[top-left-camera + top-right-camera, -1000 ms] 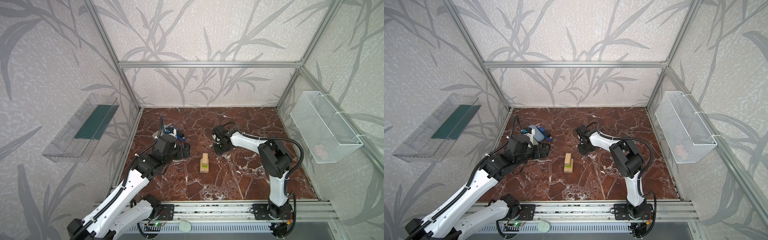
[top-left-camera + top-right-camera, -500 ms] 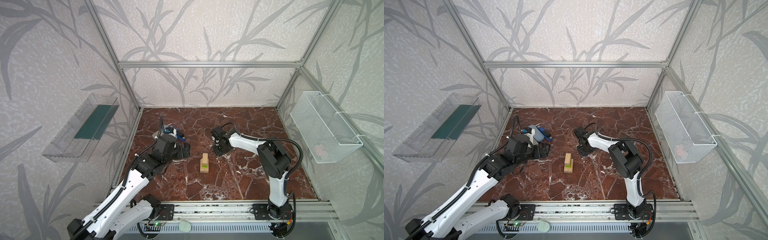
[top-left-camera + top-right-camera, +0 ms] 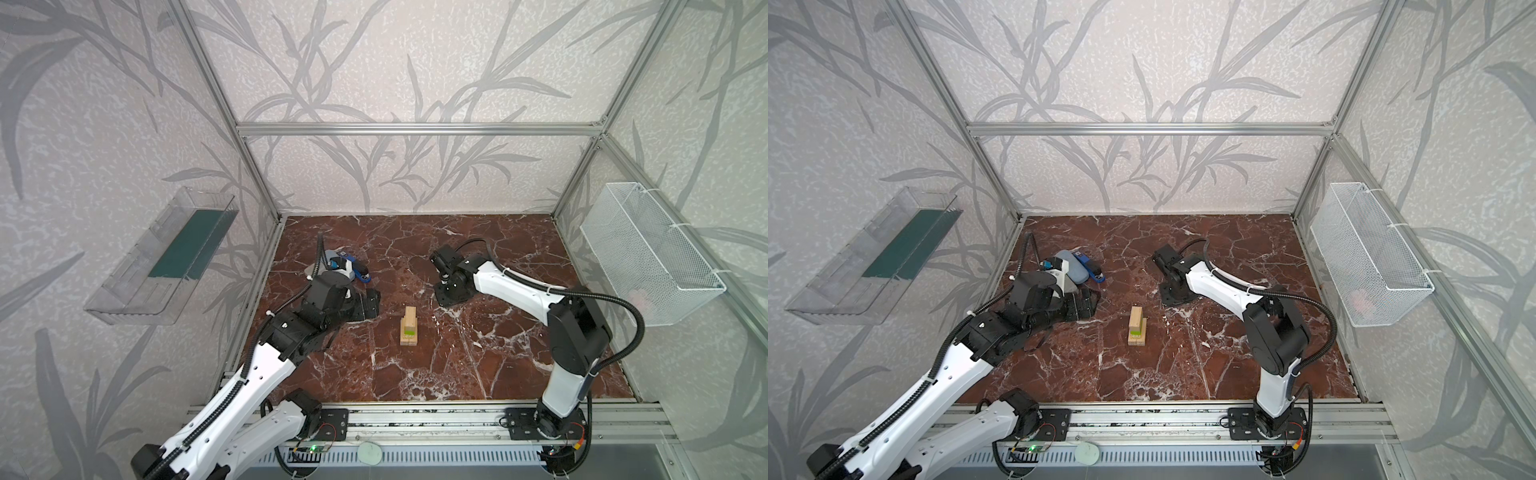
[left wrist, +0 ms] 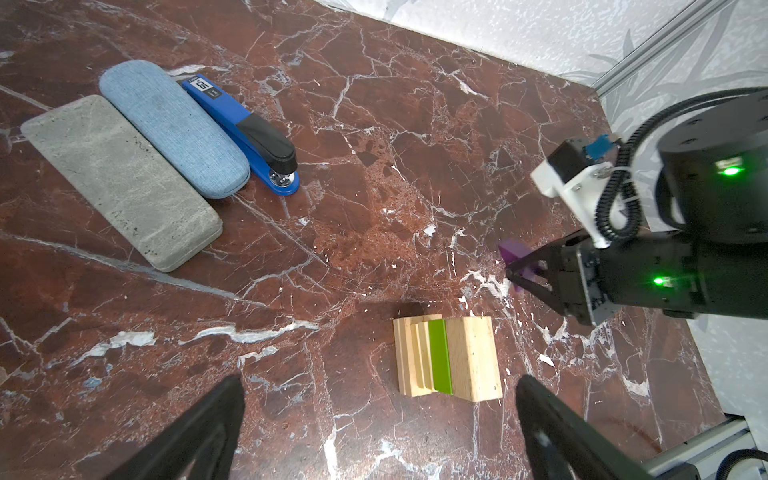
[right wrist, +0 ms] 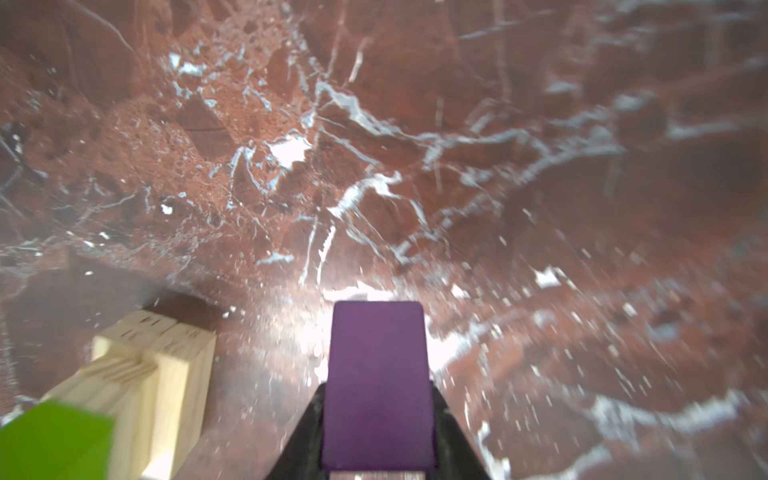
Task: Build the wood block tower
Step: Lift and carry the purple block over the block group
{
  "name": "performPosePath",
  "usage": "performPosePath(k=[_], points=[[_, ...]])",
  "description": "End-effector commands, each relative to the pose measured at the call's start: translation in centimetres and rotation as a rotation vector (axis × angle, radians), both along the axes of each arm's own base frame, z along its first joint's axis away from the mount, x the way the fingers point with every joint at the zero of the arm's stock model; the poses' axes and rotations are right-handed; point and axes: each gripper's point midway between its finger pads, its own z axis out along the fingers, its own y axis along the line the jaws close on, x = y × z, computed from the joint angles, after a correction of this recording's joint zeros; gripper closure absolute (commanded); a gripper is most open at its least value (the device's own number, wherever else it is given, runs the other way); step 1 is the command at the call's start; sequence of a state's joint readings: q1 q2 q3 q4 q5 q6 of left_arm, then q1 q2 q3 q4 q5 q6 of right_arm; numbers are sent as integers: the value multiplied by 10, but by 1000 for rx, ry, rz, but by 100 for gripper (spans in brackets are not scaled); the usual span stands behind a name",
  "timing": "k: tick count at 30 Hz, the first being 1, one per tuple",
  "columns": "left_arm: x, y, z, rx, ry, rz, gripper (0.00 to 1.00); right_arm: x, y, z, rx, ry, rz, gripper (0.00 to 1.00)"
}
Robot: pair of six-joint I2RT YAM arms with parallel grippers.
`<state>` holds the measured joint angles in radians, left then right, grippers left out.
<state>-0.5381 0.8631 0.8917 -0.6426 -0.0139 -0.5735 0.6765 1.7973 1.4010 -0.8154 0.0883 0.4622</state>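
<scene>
On the red marble tabletop (image 3: 478, 353), the tower (image 4: 469, 357) of pale wood blocks with one lime-green brick (image 4: 440, 357) stands just ahead of the left pincer (image 4: 379, 380), whose jaws are spread wide around nothing. The right pincer (image 5: 376, 401) is clenched on the purple block (image 5: 378, 353), which juts past its tips. The tower stands near it, off to one side, not touching.

Bright, even light; right wrist view blurred, glare on marble floor (image 5: 307, 332)

The purple block (image 5: 377, 365) ends just inside the frame, probably clamped in the right pincer (image 5: 377, 401).
</scene>
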Motion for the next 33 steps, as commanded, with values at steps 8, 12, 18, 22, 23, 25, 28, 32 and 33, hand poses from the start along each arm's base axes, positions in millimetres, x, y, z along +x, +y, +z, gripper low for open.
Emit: performPosePath(k=[8, 12, 18, 22, 23, 25, 28, 32, 33], points=[[-15, 8, -24, -15, 57, 23, 1, -46, 4, 68, 32, -21, -244, 77], [-16, 2, -33, -50, 68, 13, 1, -57, 19, 83, 40, -65, -282, 77], [-18, 6, -41, -52, 76, 34, 1, -70, 53, 86, 61, -86, -288, 78], [-21, 9, -41, -62, 67, 46, 1, -72, 69, 85, 68, -89, -286, 78], [-21, 11, -42, -61, 65, 53, 1, -79, 77, 84, 69, -89, -265, 78], [-23, 14, -41, -58, 57, 64, 0, -83, 89, 81, 91, -83, -256, 78], [-24, 18, -40, -51, 43, 75, 1, -84, 102, 75, 113, -70, -253, 78], [-24, 20, -39, -46, 42, 80, 1, -84, 110, 67, 113, -58, -252, 78], [-25, 21, -39, -41, 43, 82, 1, -83, 112, 65, 114, -56, -251, 78]])
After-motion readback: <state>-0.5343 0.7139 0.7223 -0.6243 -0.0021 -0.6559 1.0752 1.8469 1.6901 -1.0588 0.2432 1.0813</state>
